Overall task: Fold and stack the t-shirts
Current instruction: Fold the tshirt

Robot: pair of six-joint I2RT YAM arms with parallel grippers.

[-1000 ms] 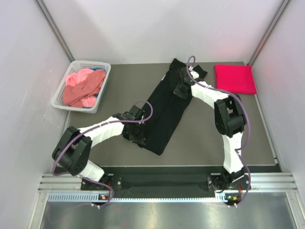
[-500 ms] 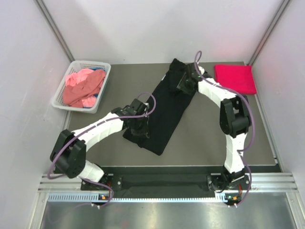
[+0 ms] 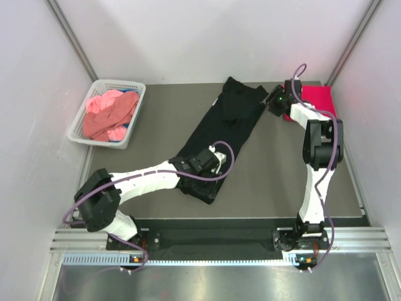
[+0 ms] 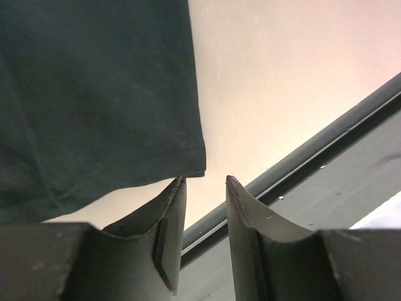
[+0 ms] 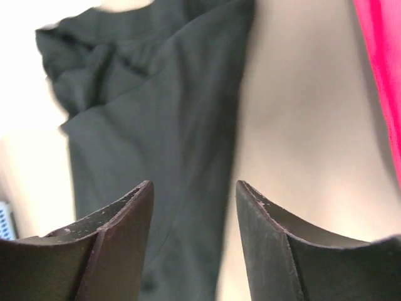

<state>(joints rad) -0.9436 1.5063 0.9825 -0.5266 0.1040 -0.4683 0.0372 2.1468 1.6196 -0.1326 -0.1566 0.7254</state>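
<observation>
Grippers empty at both ends of a long black fold

At the near edge of the table (image 3: 269, 182), the left gripper (image 4: 204, 180) hovered with its jaws a narrow way apart and nothing between them, its tips just beside the hem corner of the black t-shirt (image 3: 219, 135). The shirt lay as a long slanted strip across the middle of the table, its far end bunched. Beyond it, the right gripper (image 5: 194, 184) hung with wider jaws, also empty, between that far end and the folded red t-shirt (image 3: 322, 100). Pink t-shirts (image 3: 109, 116) lay heaped in the basket (image 3: 81, 125) at the far left. A pinch that caught only the top layer at the hem would likely drag the strip askew. A careless sweep by the right arm could rumple the red fold so close beside it.
</observation>
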